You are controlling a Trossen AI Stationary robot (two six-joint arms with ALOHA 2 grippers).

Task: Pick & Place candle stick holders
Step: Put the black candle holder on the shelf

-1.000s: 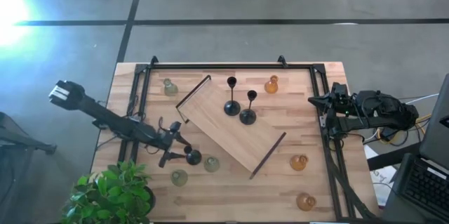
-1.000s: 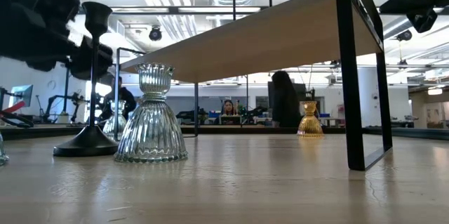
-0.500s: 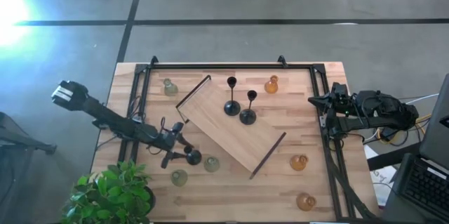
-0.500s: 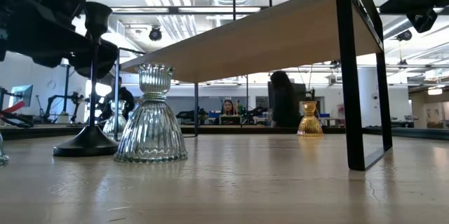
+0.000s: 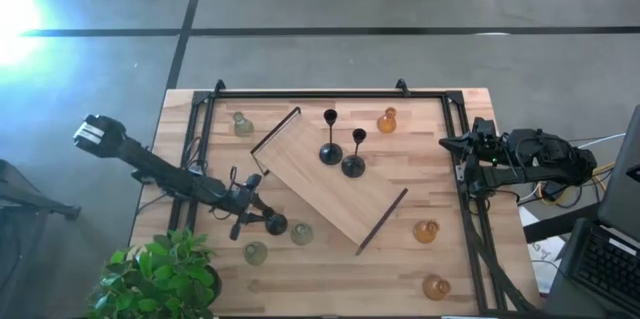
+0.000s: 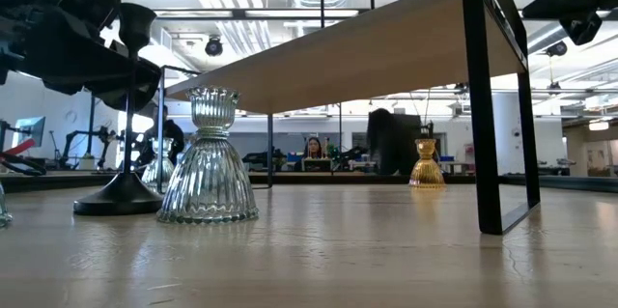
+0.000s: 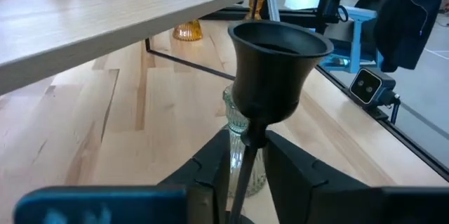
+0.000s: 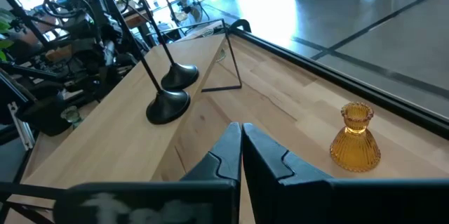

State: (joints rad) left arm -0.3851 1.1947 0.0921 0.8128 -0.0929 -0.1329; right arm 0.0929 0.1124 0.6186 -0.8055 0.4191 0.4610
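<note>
Gripping thin stem of black holder (image 5: 274,224) with left gripper (image 5: 252,217), table's near left, high view. Low view: glass holder (image 6: 210,161) just beside, risking collision. Left wrist: fingers (image 7: 295,175) pinching stem; slip possible. Right gripper (image 8: 240,147) closed, empty.

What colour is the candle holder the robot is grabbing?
Black. The candle holder in the left end effector shows best in the left wrist view.

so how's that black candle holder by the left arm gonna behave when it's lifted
The black candle holder is likely top-heavy: a wide cup sits on a thin stem. Held high between the left gripper's fingers, it may swing or slip. Probably rigid, and its round base should set down steadily.
</note>
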